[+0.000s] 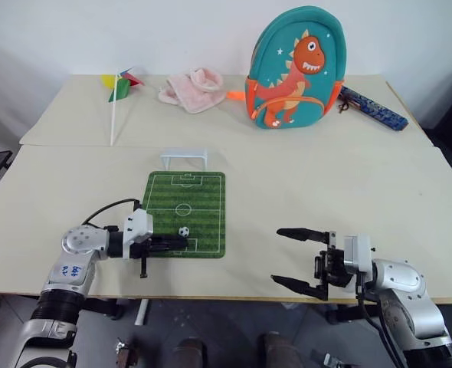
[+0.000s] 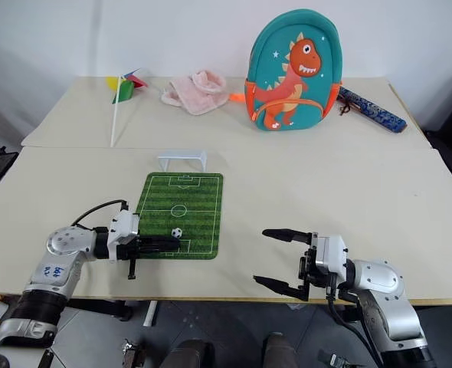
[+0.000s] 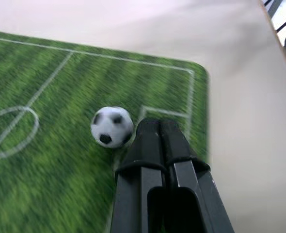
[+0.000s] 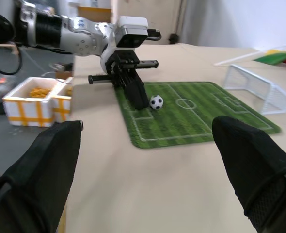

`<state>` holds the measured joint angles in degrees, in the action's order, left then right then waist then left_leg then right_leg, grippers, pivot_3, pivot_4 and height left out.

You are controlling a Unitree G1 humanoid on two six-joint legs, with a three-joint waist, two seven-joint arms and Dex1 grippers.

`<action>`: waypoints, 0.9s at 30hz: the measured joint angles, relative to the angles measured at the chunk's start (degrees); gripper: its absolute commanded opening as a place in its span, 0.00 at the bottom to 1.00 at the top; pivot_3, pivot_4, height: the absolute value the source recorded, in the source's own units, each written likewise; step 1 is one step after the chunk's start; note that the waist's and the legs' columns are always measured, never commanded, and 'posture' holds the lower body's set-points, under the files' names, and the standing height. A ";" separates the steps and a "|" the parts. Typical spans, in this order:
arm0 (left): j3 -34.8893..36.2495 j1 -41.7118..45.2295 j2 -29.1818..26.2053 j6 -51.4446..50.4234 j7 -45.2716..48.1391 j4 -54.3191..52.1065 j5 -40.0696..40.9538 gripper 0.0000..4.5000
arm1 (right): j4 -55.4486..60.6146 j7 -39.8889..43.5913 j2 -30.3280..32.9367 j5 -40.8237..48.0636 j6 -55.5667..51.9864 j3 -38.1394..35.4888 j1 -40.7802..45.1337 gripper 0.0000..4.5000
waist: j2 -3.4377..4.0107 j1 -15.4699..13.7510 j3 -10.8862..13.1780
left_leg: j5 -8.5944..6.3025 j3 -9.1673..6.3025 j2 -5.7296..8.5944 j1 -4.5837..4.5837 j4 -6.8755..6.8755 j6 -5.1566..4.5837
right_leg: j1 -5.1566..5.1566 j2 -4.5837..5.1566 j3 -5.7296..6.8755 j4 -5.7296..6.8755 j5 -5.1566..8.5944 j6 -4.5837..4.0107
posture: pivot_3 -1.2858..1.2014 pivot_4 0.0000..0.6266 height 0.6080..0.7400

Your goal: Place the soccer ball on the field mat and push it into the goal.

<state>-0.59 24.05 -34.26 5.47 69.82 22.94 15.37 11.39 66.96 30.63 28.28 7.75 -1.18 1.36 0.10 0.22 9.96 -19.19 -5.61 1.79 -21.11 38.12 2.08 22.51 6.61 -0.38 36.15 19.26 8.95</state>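
Nearest the camera, low in the frame, my right gripper (image 1: 299, 259) hangs over the table's front edge with its two black fingers spread wide and nothing between them. At lower left, my left gripper (image 1: 181, 241) has its fingers pressed together, holding nothing, lying across the near end of the field mat (image 1: 207, 207). The soccer ball (image 1: 184, 231) sits on the mat just beside those fingertips; whether they touch it I cannot make out from above, though the left wrist view shows ball and tips very close. Beyond the mat's far end stands the white goal (image 1: 185, 157). Along the upper part of the frame lie a pinwheel (image 1: 122, 86), a pink cloth (image 1: 192, 90) and a dinosaur backpack (image 1: 296, 67).
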 measured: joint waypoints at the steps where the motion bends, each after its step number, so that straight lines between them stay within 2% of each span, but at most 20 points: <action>1: 0.67 1.85 1.21 0.14 -3.52 2.52 -0.69 0.01 | -0.63 -2.25 -1.08 -1.20 0.51 -0.18 0.34 1.00 | -0.01 -0.07 0.01 | 0.01 -0.01 0.02 -0.01 0.06 -0.01 | 0.01 0.00 0.00 0.06 0.00 0.00 | 0.52 0.24 1.00; 5: 4.26 7.62 3.98 1.10 -16.02 9.44 -2.40 0.01 | -3.60 -10.61 -3.56 -6.20 2.45 -2.04 2.26 1.00 | -0.05 -0.08 0.02 | 0.03 -0.01 0.08 -0.02 0.09 0.00 | 0.06 0.04 -0.02 0.39 0.00 0.01 | 0.52 0.24 1.00; 8: 5.24 8.92 3.97 3.25 -19.73 11.12 -3.50 0.01 | -4.63 -13.75 -4.22 -7.60 3.25 -2.96 2.32 1.00 | -0.04 0.02 0.01 | 0.03 0.00 0.07 -0.02 -0.03 0.01 | 0.12 0.03 -0.02 0.37 0.00 0.01 | 0.52 0.24 1.00; 9: 5.32 8.49 4.00 3.14 -18.77 10.66 -2.91 0.01 | -4.62 -14.36 -4.51 -7.79 3.42 -2.92 2.21 1.00 | -0.04 0.07 0.01 | 0.04 0.00 0.06 -0.04 -0.04 0.01 | 0.13 0.03 -0.01 0.37 0.00 0.01 | 0.52 0.24 1.00; 12: 5.98 -0.19 2.71 -1.80 -8.32 -1.18 5.42 0.01 | -3.44 -16.78 -6.54 -7.86 3.36 -2.62 1.30 1.00 | -0.04 0.97 0.01 | 0.02 -0.02 0.01 -0.05 -0.13 0.01 | 0.20 0.04 -0.01 0.32 0.00 -0.01 | 0.52 0.24 1.00; 16: 8.47 -9.78 -4.05 -8.05 -3.38 -11.22 9.86 0.01 | -2.56 -17.54 -6.48 -7.87 3.50 -2.53 -0.42 1.00 | -0.04 1.46 0.01 | 0.03 -0.04 -0.05 0.00 -0.13 0.04 | 0.16 0.02 -0.03 0.33 0.02 -0.03 | 0.52 0.24 1.00; 21: 18.98 -20.42 -11.86 -9.13 -2.63 -16.03 11.81 0.01 | -2.08 -12.28 -3.46 -4.67 3.71 -2.53 -2.25 1.00 | -0.03 1.28 0.02 | 0.03 -0.04 -0.05 0.12 -0.10 0.03 | 0.07 0.03 -0.07 0.14 0.03 -0.06 | 0.52 0.24 1.00; 25: 24.84 -25.01 -13.35 -4.29 -2.63 -14.80 11.18 0.01 | -1.47 -5.39 0.18 -0.48 4.20 -2.95 -2.17 1.00 | -0.02 0.95 0.02 | 0.01 -0.05 -0.10 0.11 -0.11 0.00 | 0.00 0.06 -0.05 -0.01 0.03 -0.05 | 0.52 0.24 1.00; 27: 27.93 -26.17 -14.81 -1.33 -3.50 -10.20 9.98 0.01 | -1.46 -1.90 2.94 2.33 3.10 -3.97 -1.23 1.00 | -0.02 1.00 0.02 | 0.00 -0.05 -0.09 0.10 -0.13 0.00 | -0.01 0.04 -0.02 -0.07 0.02 -0.06 | 0.52 0.24 1.00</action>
<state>27.34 -2.11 -49.07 4.14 66.32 12.74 25.35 9.94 65.05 33.57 30.61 10.86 -5.15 0.13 0.08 1.22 9.98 -19.18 -5.65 1.71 -21.01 37.99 2.07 22.51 6.64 -0.40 36.07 19.28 8.90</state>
